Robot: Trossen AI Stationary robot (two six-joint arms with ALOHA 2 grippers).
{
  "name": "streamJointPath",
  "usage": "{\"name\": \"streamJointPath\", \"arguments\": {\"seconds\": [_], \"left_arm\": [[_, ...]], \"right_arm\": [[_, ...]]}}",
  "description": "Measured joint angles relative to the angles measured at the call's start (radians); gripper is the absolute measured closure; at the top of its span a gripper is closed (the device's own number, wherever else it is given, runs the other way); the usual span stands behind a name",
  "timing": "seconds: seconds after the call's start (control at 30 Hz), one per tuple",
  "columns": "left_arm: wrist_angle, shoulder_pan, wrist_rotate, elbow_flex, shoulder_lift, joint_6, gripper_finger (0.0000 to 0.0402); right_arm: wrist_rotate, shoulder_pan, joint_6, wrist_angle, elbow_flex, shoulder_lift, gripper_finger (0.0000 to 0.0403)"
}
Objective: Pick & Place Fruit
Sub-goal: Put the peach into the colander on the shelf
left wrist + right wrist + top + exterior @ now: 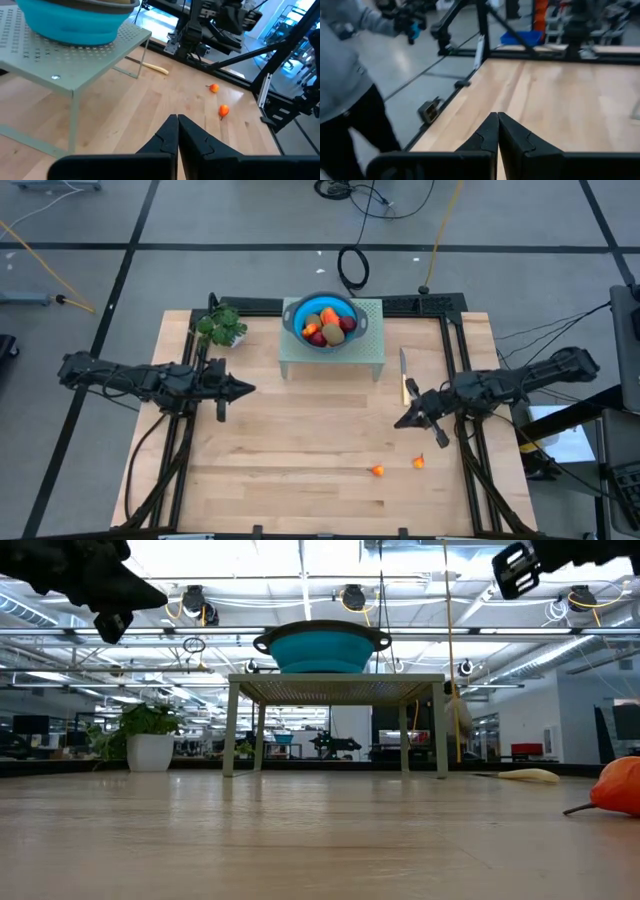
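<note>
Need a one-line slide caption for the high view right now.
Blue bowl of fruit on rack; two small orange fruits on table; both grippers shut, empty.

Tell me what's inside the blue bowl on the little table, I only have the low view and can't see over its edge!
Observer: The bowl is full of fruit: brown, orange and dark red pieces, seen from above.
Operator: I see one orange thing by my side. Any more?
Observer: Two tiny orange pieces lie on the table, one left of the other.
Operator: What's that yellow thing lying flat?
Observer: A yellow-handled knife beside the rack.
Operator: Are the robot hands holding anything?
Observer: No. The left gripper and right gripper are both shut and empty.
</note>
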Motion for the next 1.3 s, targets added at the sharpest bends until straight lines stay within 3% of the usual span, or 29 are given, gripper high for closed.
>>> {"name": "streamJointPath", "arguments": {"seconds": [0.73,1.0,1.3], "left_arm": [[-0.001,0.000,-0.003,-0.036,-0.068,0.063,0.0400],[-0.001,0.000,-0.004,-0.036,-0.068,0.061,0.0396],[-0.001,0.000,-0.004,-0.036,-0.068,0.060,0.0391]], "right_arm": [[0.027,0.317,0.003,-0.578,0.477,0.469,0.0403],[0.025,0.378,0.003,-0.724,0.565,0.557,0.0403],[0.021,0.420,0.072,-0.756,0.571,0.600,0.0403]]}}
